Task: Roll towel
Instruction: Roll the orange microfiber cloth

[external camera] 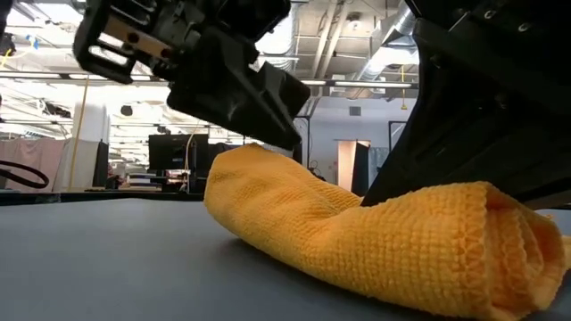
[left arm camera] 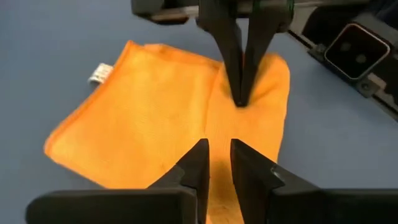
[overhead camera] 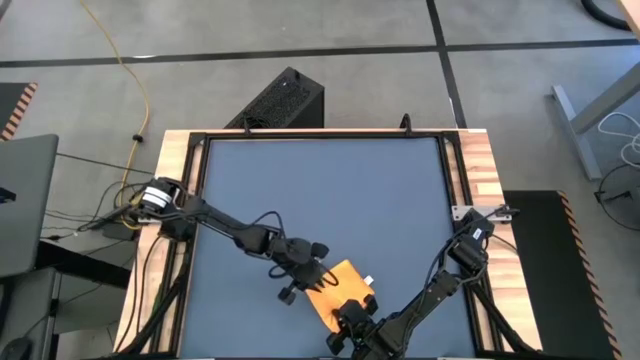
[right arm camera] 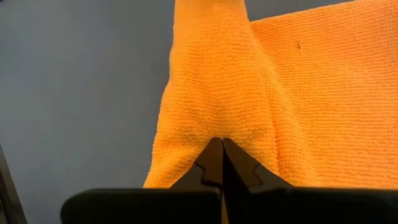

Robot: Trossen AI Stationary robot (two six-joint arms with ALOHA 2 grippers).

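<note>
The yellow-orange towel (overhead camera: 340,290) lies near the near edge of the dark blue tabletop. Its white tag (left arm camera: 99,73) is at the flat side. One side is turned over into a thick rolled fold (external camera: 357,232) that rests on the table. My left gripper (left arm camera: 219,152) is at the fold's far-left end, its fingers close together. My right gripper (right arm camera: 222,144) is shut at the fold's near end; it also shows in the left wrist view (left arm camera: 239,99). My left gripper is over the rolled fold's end (left arm camera: 217,134) with its two fingers, which leave a narrow gap. The fingers slant down from the table's left side. That end of the fold (external camera: 254,156) stands raised under the fingertip; the rest lies on the table. My right gripper meets the top of the rolled fold (right arm camera: 217,118) with its fingertips closed together. The fingers come from the near side, slanting down, along the fold. Whether they pinch cloth or only press on it, I cannot tell. The towel rests on the table.
The tabletop (overhead camera: 320,190) stretches bare toward the far edge. A wooden frame (overhead camera: 480,170) runs around it. A black box (overhead camera: 285,100) stands on the floor beyond the far edge.
</note>
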